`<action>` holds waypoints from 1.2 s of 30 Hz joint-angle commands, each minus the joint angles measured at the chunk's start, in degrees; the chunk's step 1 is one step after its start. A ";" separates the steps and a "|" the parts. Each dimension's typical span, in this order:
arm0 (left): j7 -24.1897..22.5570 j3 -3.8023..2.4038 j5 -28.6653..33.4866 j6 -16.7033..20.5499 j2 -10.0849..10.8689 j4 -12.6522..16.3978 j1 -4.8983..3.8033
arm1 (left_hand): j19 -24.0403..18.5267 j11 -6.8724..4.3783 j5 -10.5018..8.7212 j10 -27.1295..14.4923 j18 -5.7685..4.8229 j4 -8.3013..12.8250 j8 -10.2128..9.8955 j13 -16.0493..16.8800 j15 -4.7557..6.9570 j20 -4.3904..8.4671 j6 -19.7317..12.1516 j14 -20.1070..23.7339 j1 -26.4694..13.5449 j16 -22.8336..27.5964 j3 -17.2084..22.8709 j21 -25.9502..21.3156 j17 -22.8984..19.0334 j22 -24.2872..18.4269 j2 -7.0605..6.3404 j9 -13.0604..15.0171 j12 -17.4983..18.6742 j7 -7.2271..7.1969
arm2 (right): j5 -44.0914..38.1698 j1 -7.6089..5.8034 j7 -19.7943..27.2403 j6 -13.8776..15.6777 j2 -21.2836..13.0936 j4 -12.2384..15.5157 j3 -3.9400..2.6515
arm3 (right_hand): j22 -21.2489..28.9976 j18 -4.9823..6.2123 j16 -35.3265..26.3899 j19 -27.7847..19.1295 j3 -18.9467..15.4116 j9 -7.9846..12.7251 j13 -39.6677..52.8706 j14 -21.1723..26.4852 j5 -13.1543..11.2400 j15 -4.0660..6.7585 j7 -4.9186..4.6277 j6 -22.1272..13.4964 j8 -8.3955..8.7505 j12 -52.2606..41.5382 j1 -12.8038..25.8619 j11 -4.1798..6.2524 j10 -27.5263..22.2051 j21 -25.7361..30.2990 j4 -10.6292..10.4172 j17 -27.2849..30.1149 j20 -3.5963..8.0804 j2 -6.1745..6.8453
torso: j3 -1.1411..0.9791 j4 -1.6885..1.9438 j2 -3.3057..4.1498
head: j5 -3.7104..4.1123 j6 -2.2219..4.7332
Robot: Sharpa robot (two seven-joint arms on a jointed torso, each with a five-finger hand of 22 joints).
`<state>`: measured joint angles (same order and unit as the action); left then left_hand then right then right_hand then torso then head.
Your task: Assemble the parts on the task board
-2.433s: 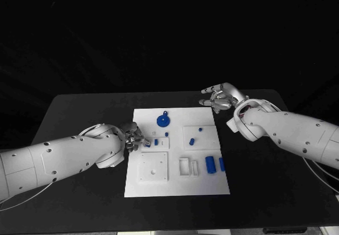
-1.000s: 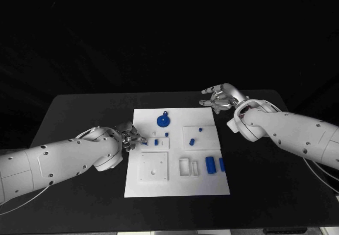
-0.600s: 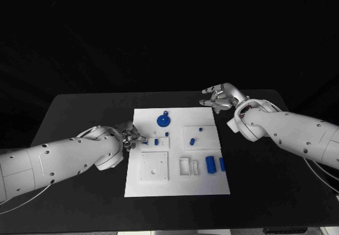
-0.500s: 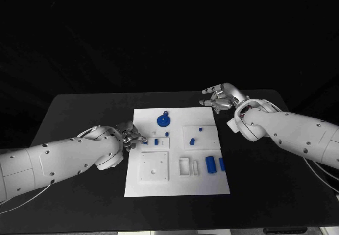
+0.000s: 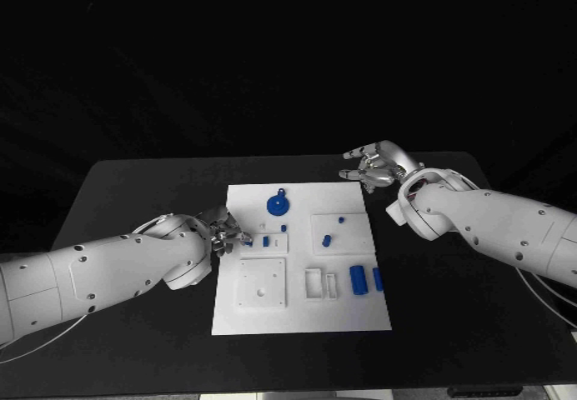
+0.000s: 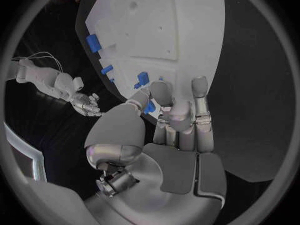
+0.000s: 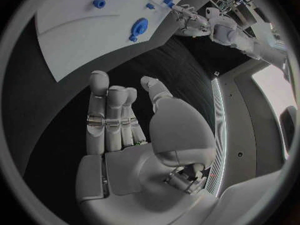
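The white task board (image 5: 301,312) lies mid-table. On it are a blue round disc (image 5: 278,204), small blue pegs (image 5: 326,241) and two blue blocks (image 5: 357,278). My left hand (image 5: 223,231) sits at the board's left edge beside a small raised white block (image 5: 274,242). Its thumb and fingers (image 6: 167,107) are drawn together, pinching a small blue part (image 6: 149,107), whose tip also shows (image 5: 248,242) by the fingertips. My right hand (image 5: 375,167) hovers over the black table off the board's far right corner, with its fingers (image 7: 109,112) apart and nothing in them.
Raised white blocks (image 5: 263,283) and a slotted white holder (image 5: 320,283) stand on the board's near half. Black table (image 5: 469,317) surrounds the board on all sides. In the right wrist view the board (image 7: 81,35) lies beyond the fingertips.
My left forearm has drawn slightly to the left, while the hand stays at the board's left edge with the blue part. The right hand has not moved.
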<state>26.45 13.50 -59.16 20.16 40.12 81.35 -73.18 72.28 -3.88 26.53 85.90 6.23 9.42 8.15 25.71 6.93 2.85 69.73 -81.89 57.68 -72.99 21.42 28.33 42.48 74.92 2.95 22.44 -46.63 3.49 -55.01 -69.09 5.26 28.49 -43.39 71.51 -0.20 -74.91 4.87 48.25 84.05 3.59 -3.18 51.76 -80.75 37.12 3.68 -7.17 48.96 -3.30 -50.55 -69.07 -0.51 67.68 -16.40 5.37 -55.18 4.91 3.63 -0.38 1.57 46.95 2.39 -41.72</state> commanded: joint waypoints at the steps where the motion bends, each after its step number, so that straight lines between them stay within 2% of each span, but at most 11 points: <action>1: 0.54 0.31 -0.29 -1.18 -0.26 0.12 0.60 | -0.07 -2.12 0.19 0.66 -0.16 2.47 0.07 0.07 0.09 0.17 16.01 -0.27 1.25 0.21 2.71 0.30 0.01 1.06 0.78 0.01 -0.29 -6.93 | -0.10 0.04 0.53 -0.72 0.03 0.02 -0.02 | -1.97 0.74 0.00 2.01 0.34 -0.10 0.08 -0.23 0.30 0.20 0.02 0.45 0.05 -0.09 0.55 0.37 0.19 -0.22 0.09 -0.08 0.01 -0.19 | 0.04 0.01 0.00 | 0.06 -0.03; 17: 0.70 0.31 -1.09 -2.04 -0.20 0.12 1.07 | -0.09 -2.11 0.17 0.66 -0.24 2.44 0.04 0.05 0.08 0.24 15.99 -0.29 1.40 0.19 2.67 0.28 0.06 1.06 0.65 0.08 -0.31 -6.93 | -0.09 0.06 0.52 -0.78 0.00 -0.04 -0.02 | -1.97 0.74 0.00 2.01 0.34 -0.10 0.08 -0.23 0.30 0.20 0.02 0.45 0.05 -0.09 0.55 0.37 0.19 -0.22 0.09 -0.08 0.01 -0.19 | 0.09 0.03 -0.01 | -0.01 -0.20; 24: 0.82 0.31 -1.13 -3.33 0.06 0.52 1.17 | -0.14 -2.12 1.08 0.65 -0.28 2.72 0.07 0.12 0.08 0.28 16.03 -0.30 1.45 0.07 2.84 0.32 0.28 1.09 0.48 0.10 -0.39 -6.93 | -0.09 0.10 0.54 -0.81 -0.01 -0.06 -0.02 | -1.97 0.74 0.00 2.01 0.34 -0.10 0.08 -0.23 0.30 0.20 0.02 0.45 0.05 -0.09 0.55 0.37 0.19 -0.22 0.09 -0.08 0.01 -0.19 | 0.07 0.02 0.00 | 0.02 -0.30; 36: 0.91 0.31 -1.09 -4.66 0.20 0.82 1.28 | -0.20 -2.10 1.04 0.65 -0.32 2.76 0.08 0.17 0.06 0.30 16.01 -0.25 1.36 0.17 2.88 0.32 0.18 1.07 0.50 0.07 -0.37 -6.92 | -0.09 0.21 0.55 -0.84 0.01 -0.11 -0.02 | -1.97 0.74 0.00 2.01 0.34 -0.10 0.08 -0.23 0.30 0.20 0.02 0.45 0.05 -0.09 0.55 0.37 0.19 -0.22 0.09 -0.08 0.01 -0.19 | 0.03 0.00 -0.01 | -0.05 -0.41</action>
<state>26.27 13.21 -60.84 19.75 40.41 81.92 -72.74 72.27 -3.88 27.43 85.90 6.22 9.48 7.82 25.83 6.91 2.86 69.72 -81.89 57.95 -72.99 21.38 28.33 42.68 74.90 2.68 22.48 -46.72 3.49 -55.00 -68.94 5.27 28.41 -43.41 71.39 -0.20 -74.90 4.85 48.25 84.05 3.59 -3.18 51.76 -80.75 37.11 3.68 -7.18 48.96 -3.30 -50.55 -69.07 -0.51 67.68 -16.40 5.37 -55.18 4.91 3.63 -0.31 1.58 46.94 2.35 -42.07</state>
